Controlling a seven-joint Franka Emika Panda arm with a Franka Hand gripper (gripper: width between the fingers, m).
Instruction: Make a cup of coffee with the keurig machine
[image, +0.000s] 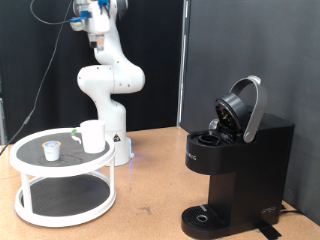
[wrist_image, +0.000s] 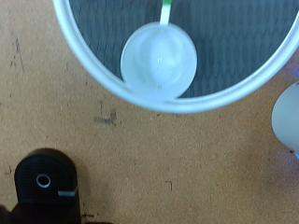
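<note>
The white cup (image: 92, 136) stands upright on the top shelf of a round white two-tier stand (image: 30, 165) at the exterior view's left. A small white pod (image: 52, 150) with a light top sits beside it. The black keurig machine (image: 235, 150) stands at the exterior view's right with its lid raised. My gripper (image: 97, 42) hangs high above the stand, far from everything. The wrist view looks straight down on the cup (wrist_image: 160, 58), the stand's rim (wrist_image: 93, 67) and the machine's round drip base (wrist_image: 45, 180). No fingers show there.
The stand and machine rest on a brown particle-board table (image: 150, 200). My arm's white base (image: 118, 145) stands just behind the stand. Black curtains hang behind. A small green item (image: 78, 132) is on the cup's handle.
</note>
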